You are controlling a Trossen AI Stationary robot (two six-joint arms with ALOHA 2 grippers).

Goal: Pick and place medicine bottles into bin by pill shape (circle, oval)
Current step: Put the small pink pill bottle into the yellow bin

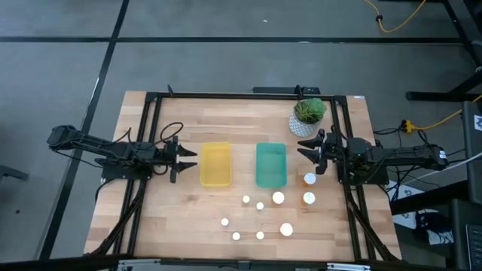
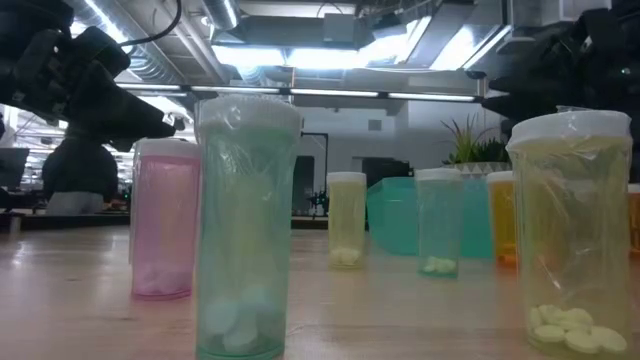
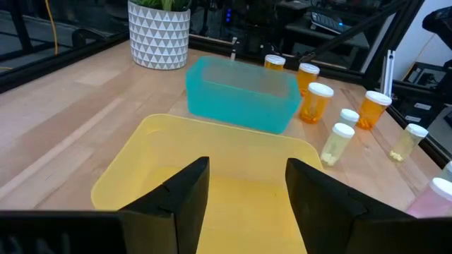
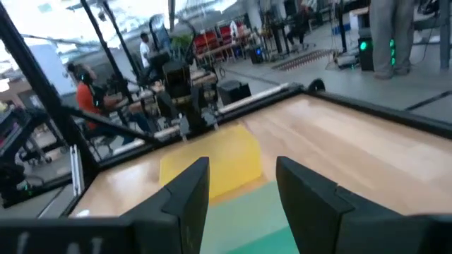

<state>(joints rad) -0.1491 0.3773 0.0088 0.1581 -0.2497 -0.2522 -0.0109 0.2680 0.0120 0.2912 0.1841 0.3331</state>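
1. Two shallow rectangular plastic bins lie side by side in the middle of your wooden counter: the yellow bin on the left arm's side and the green bin on the right arm's side. Each has its long axis running from the near edge towards the far edge.
2. Nine small round medicine bottles with white caps show from above, all upright with their caps up, clustered nearer than the bins and towards the right arm's side.
3. One orange-bodied bottle stands just beside the green bin's near corner; another white-capped bottle stands just nearer than it.
4. At counter level you see translucent bodies: a pink bottle, a tall pale-green bottle and a yellowish bottle, with pale pills at the bottom of the latter two.
5. Your left hand hovers just beside the yellow bin, fingers parted, gripping nothing.
6. Your right hand sits just beside the green bin's far corner, fingers likewise spread and bare.
7. A white patterned pot with a green plant stands at the far edge.
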